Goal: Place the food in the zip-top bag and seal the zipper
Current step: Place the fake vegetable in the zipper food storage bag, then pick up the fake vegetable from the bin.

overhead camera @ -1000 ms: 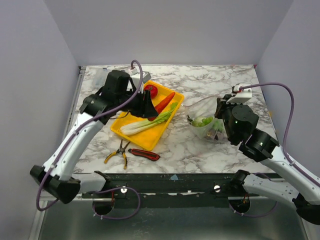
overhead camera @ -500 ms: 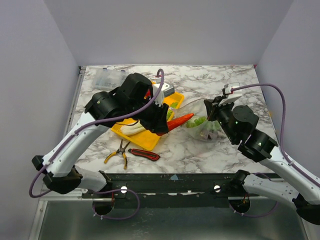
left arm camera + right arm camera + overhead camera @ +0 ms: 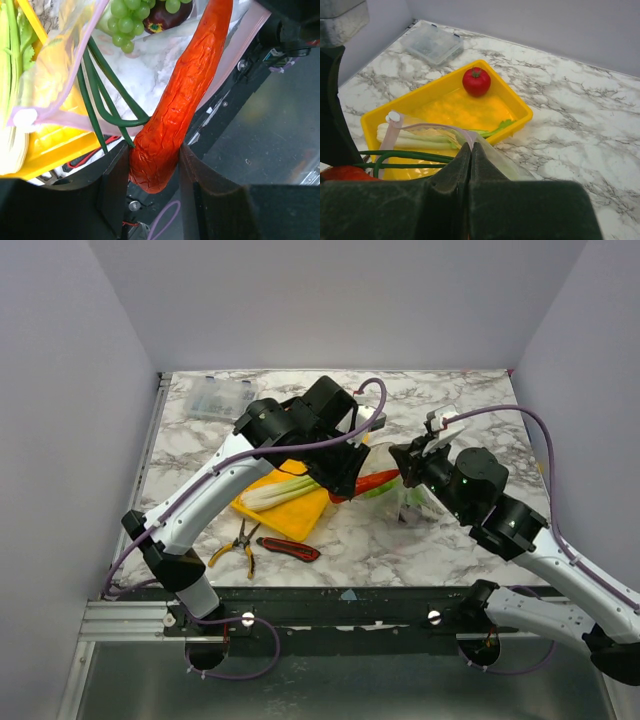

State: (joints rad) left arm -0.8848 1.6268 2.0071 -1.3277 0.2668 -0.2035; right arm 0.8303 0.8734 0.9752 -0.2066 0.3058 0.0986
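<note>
The left end effector [image 3: 152,160] grips the carrot [image 3: 182,95] by its thick end, one finger on each side. The carrot slants out over the desk [image 3: 455,400] near its middle, and its thin end points at the mouth of the bag [image 3: 412,502]. Whether the tip has passed the rim cannot be told. The carrot's dark green stems [image 3: 102,97] trail from the gripped end toward the tray [image 3: 292,518]. The right end effector [image 3: 471,148] is closed, its two fingers pinched flat on the bag's rim and holding that edge lifted off the desk. The pink zipper [image 3: 432,127] curves away from the pinch, so the mouth stands open toward the carrot. The bag lies right of the desk's middle, just beside the tray's right side. Green grapes [image 3: 125,17] and a dark eggplant [image 3: 162,17] lie side by side inside it. The yellow tray sits left of the middle. It holds the leek [image 3: 283,493] lying lengthwise and the tomato [image 3: 476,81] in a far corner, apart from the leek. The left arm hides the tomato in the top view. Pliers [image 3: 236,544] and a knife [image 3: 288,549] lie close to the near edge, in front of the tray, side by side but apart. A clear box [image 3: 214,396] stands in the far left corner, well away from the rest.
</note>
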